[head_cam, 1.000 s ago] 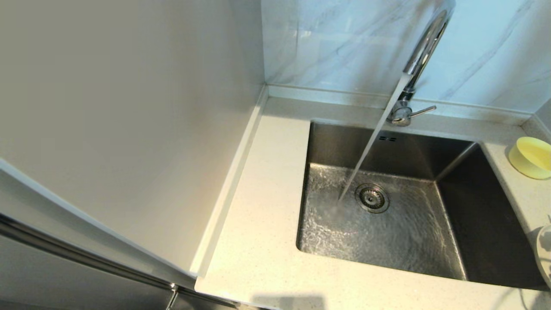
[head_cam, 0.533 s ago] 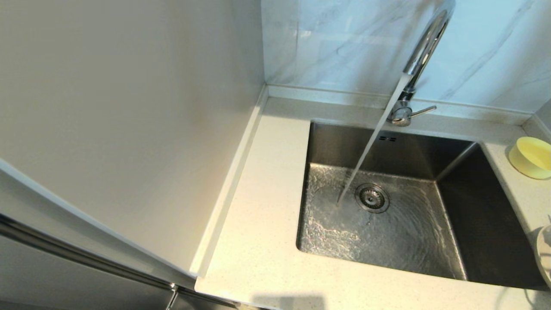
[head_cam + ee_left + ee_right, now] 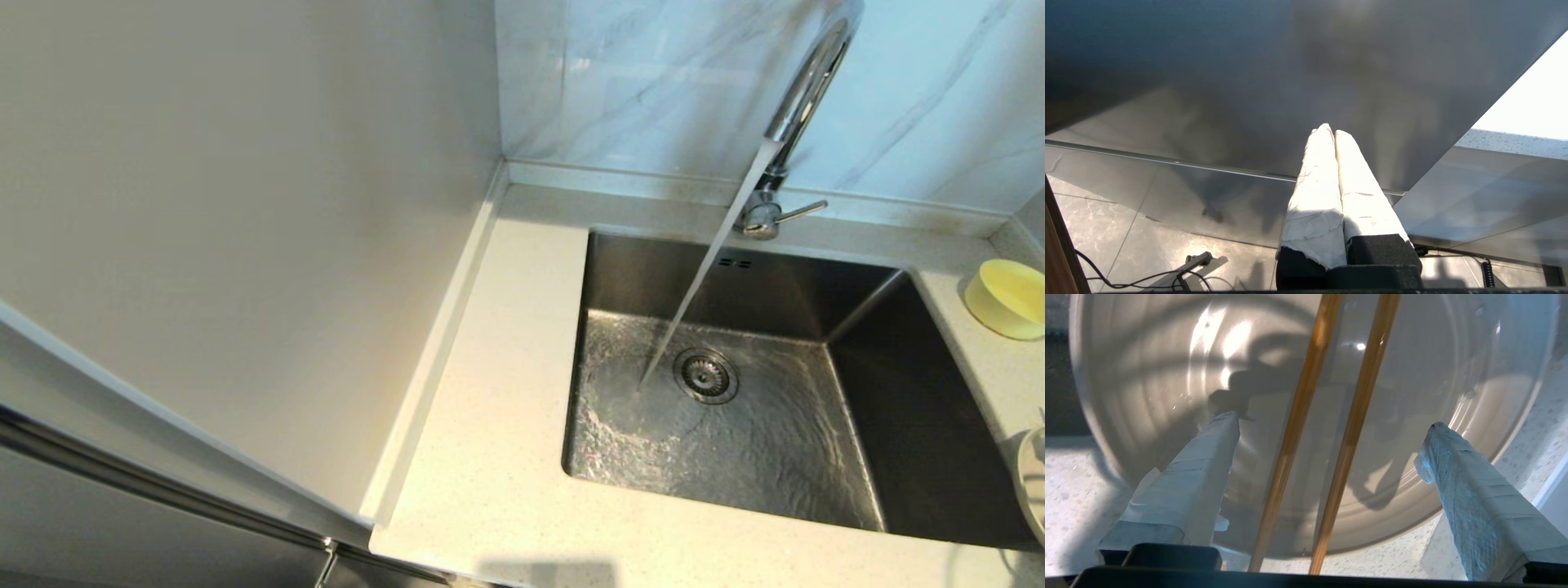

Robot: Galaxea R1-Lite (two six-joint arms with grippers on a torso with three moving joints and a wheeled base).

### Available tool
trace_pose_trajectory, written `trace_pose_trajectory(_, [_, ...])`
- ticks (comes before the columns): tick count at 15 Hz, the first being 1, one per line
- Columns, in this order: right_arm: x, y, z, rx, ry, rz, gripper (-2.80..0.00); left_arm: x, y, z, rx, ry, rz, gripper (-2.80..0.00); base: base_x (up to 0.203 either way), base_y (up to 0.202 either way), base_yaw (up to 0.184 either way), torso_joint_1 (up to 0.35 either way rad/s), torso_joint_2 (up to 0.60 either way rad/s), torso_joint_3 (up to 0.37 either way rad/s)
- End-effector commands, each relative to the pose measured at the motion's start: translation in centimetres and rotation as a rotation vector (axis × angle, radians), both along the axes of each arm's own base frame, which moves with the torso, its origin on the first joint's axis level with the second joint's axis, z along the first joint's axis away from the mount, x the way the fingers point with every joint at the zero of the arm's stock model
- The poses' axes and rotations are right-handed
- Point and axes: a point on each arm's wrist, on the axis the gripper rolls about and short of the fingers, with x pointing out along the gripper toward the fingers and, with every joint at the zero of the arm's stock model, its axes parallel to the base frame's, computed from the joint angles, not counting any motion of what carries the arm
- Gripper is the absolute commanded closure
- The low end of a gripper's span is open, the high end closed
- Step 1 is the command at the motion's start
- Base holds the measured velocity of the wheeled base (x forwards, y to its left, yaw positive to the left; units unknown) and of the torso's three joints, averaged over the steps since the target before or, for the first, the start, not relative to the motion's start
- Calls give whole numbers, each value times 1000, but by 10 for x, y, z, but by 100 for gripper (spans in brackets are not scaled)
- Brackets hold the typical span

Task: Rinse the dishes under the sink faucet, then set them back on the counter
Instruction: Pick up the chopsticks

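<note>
Water streams from the chrome faucet (image 3: 804, 90) into the steel sink (image 3: 759, 433), landing beside the drain strainer (image 3: 705, 376). The pale-yellow bowl (image 3: 1008, 298) sits on the counter (image 3: 498, 457) at the sink's far right. A sliver of the off-white plate (image 3: 1033, 482) shows at the right edge. In the right wrist view my right gripper (image 3: 1331, 422) is open just above the plate (image 3: 1167, 375), its fingers either side of two brown chopsticks (image 3: 1355, 416) lying across it. My left gripper (image 3: 1330, 131) is shut and empty, held low beside a cabinet, out of the head view.
A tall pale cabinet side (image 3: 245, 245) borders the counter on the left. The grey-veined marble wall panel (image 3: 653, 82) rises behind the low raised back edge (image 3: 620, 184). The faucet's side lever (image 3: 804, 211) points right.
Only the water's ripples in the sink shift. The bowl, plate sliver and faucet stay where they were.
</note>
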Motion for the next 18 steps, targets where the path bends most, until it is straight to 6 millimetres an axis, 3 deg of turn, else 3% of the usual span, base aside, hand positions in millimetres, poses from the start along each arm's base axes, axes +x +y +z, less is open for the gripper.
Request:
trace_pose_trajectory(1, [2,-2,-3,3,3,5,-280,0,0,0,0,0,0,0,0,0,0,0,0,0])
trace_pose_trajectory(17, [6,-7,-10,14,8,3,-280,0,0,0,0,0,0,0,0,0,0,0,0,0])
trace_pose_trajectory(18, [6,-7,-10,16,7,2,-91,0,0,0,0,0,0,0,0,0,0,0,0,0])
